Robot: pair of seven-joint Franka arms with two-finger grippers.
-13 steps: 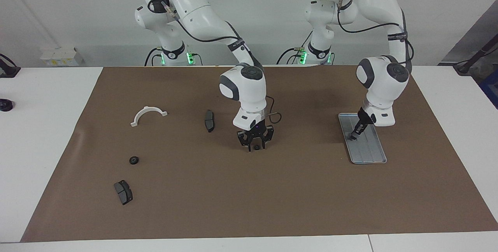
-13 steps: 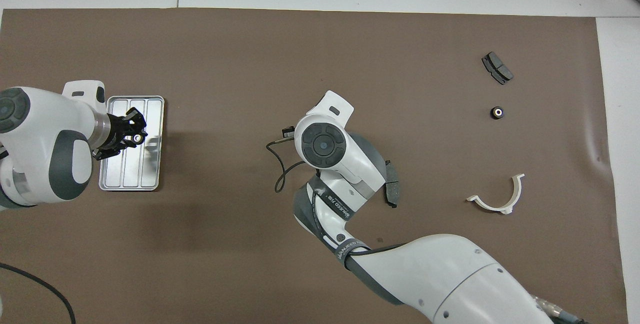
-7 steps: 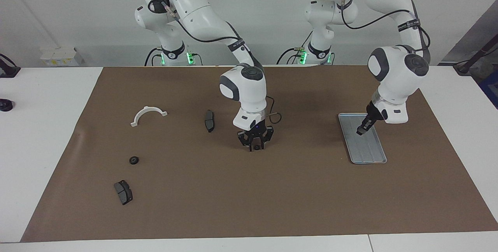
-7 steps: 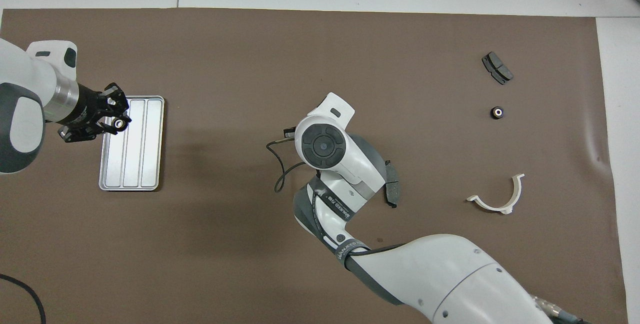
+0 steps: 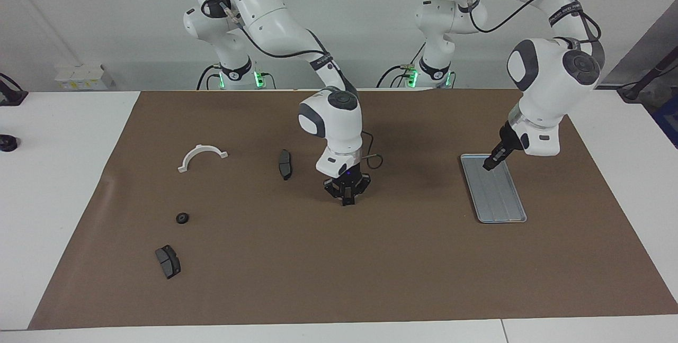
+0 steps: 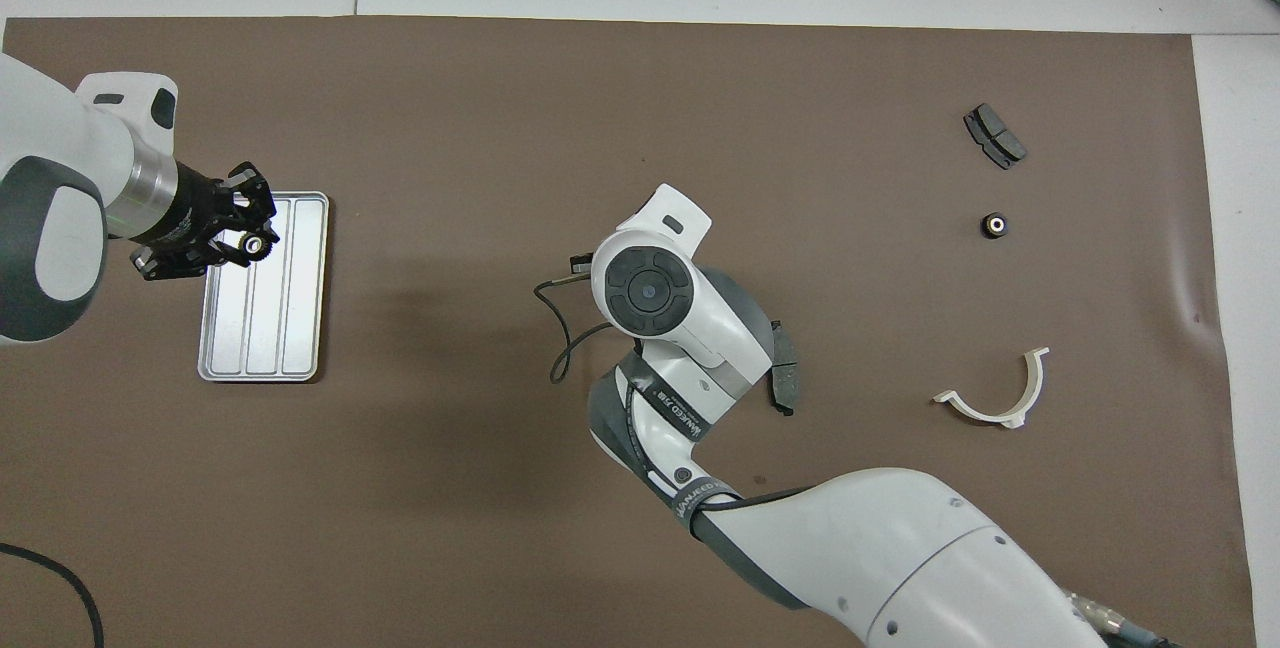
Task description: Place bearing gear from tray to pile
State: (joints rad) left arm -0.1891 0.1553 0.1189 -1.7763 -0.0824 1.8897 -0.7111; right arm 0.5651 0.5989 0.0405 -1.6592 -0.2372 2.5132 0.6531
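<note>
brown paper (image 5: 402, 258) covers the counter (image 5: 69, 173), and the parts lie spread over it. nearest the robots, toward the right arm's end, is a white half-ring (image 5: 202, 155), and beside it, toward the middle, a dark brake pad (image 5: 285, 163).

toward the left arm's end lies the tray (image 5: 503, 202), silver-grey and ridged, with nothing left in it. the left gripper (image 5: 488, 163) hangs over the tray's end farthest from the robots. in the overhead view its fingers are clenched on the bearing gear (image 6: 258, 244), a small dark ring with a pale centre, raised clear of the metal. so the pick looks done, while the carry and the put-down are not.

the right gripper (image 5: 346, 199) is down at the middle of the paper with its fingers drawn together. i cannot tell whether anything sits between them, and its own wrist hides the tips from above.

farther out, toward the right arm's end, a loose gear (image 5: 182, 218) lies alone on the paper, and farthest of all is a second brake pad (image 5: 168, 261). no real heap shows anywhere. the loose gear is my guess for where the pile begins, which would mean a trip across most of the counter, perhaps with a hand-over to the right arm.
</note>
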